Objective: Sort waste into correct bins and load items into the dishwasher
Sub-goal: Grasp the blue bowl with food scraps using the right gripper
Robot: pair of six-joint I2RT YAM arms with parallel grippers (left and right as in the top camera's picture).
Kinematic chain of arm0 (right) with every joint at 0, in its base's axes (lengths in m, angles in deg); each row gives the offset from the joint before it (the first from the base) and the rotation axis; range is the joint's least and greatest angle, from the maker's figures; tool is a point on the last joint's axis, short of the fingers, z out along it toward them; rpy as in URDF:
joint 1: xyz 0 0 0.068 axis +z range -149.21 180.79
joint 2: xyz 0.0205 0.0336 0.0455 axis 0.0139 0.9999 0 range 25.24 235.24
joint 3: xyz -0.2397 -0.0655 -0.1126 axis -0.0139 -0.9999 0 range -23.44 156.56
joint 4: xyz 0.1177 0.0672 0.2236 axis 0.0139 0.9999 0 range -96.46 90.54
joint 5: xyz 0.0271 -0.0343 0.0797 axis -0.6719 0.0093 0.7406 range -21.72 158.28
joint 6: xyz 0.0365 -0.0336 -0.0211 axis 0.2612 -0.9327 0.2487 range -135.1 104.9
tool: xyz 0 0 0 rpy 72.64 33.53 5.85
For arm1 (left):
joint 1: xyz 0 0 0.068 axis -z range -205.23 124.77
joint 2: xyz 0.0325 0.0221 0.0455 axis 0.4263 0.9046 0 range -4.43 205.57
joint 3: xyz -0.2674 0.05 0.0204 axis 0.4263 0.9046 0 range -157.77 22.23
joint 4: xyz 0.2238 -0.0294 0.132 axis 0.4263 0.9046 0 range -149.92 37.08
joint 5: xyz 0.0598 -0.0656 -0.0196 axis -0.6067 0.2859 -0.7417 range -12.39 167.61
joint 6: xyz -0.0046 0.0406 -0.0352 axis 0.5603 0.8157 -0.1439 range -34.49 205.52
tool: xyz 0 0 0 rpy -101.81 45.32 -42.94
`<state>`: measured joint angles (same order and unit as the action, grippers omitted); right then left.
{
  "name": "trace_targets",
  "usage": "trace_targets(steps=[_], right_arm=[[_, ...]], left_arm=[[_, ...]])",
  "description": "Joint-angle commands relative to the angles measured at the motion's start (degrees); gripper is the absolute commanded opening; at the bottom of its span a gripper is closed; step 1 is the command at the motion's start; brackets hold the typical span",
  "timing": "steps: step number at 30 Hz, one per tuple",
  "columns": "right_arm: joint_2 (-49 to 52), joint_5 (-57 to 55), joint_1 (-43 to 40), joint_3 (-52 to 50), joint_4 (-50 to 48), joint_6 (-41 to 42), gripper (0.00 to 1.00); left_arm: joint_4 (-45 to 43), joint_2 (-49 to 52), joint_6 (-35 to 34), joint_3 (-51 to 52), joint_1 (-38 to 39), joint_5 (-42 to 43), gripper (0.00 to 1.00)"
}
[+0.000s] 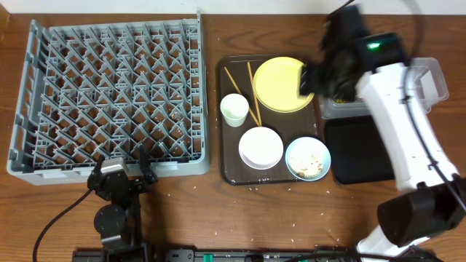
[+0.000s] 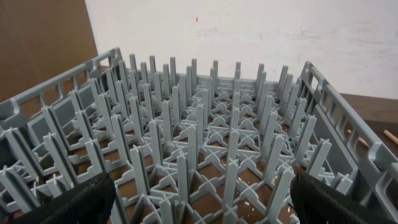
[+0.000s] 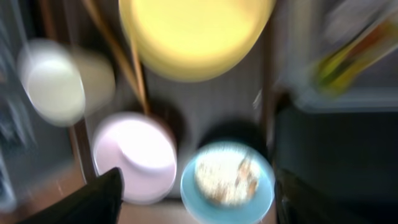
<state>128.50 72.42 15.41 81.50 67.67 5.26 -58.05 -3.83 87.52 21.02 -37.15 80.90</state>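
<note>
Dish rack (image 1: 109, 94): nothing loaded; left gripper (image 2: 199, 202) at its near edge, jaws wide, empty.
Clear tub (image 1: 431, 73): wrapper (image 3: 348, 56) apparently inside; right gripper (image 3: 196, 193) jaws wide, empty.
Blue bowl (image 1: 308, 158): scraps inside; likely next, needs a rim grasp.

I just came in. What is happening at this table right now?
Two robot arms are clearing a meal. The right gripper hangs open beside the yellow plate, holding nothing. The plate, cup, chopsticks, white bowl and blue bowl with leftovers all sit on the brown tray. The grey dish rack holds no dishes yet, and the left gripper is open at its front edge.
</note>
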Motion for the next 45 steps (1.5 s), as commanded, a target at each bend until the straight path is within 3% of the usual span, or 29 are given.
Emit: trace_targets(steps=[1,3,7,15,18,19,20,26,31,38,45], right_arm=[[1.46,1.90,9.68,-9.86,3.58,-5.97,0.65],[1.46,1.11,12.44,-14.19,3.19,-7.04,0.65],[1.31,-1.18,16.92,-23.37,1.53,-10.19,0.53],[1.25,-3.89,19.26,-34.73,-7.96,-13.07,0.46],[1.25,-4.24,19.39,-37.18,-12.31,-13.88,0.39],[1.25,-4.35,19.39,-37.79,-14.49,-14.08,0.30],[1.25,-4.35,19.39,-37.92,-15.39,-14.08,0.28],[1.25,-5.70,19.39,-39.80,-20.13,-14.25,0.26],[1.25,-6.51,19.39,-42.38,-21.49,-14.25,0.01],[-0.13,-6.40,19.32,-40.89,-20.04,-13.97,0.01],[-8.83,-4.22,17.77,-33.11,-14.97,-13.55,0.01]], left_arm=[[1.92,-0.35,0.98,0.98,0.11,0.15,0.91],[1.92,-0.35,0.98,0.98,0.11,0.17,0.91],[1.92,-0.35,0.98,0.98,0.11,0.15,0.91],[1.92,-0.37,0.96,0.98,0.11,0.15,0.91],[1.92,-0.35,0.98,0.98,0.11,0.15,0.91],[1.92,-0.35,0.96,0.98,0.11,0.15,0.91],[1.92,-0.35,0.98,0.98,0.11,0.15,0.91],[1.92,-0.35,0.96,0.98,0.11,0.15,0.91],[1.92,-0.35,0.98,0.98,0.11,0.15,0.91],[1.92,-0.35,0.98,0.98,0.11,0.15,0.91],[1.92,-0.35,0.98,0.98,0.11,0.15,0.91]])
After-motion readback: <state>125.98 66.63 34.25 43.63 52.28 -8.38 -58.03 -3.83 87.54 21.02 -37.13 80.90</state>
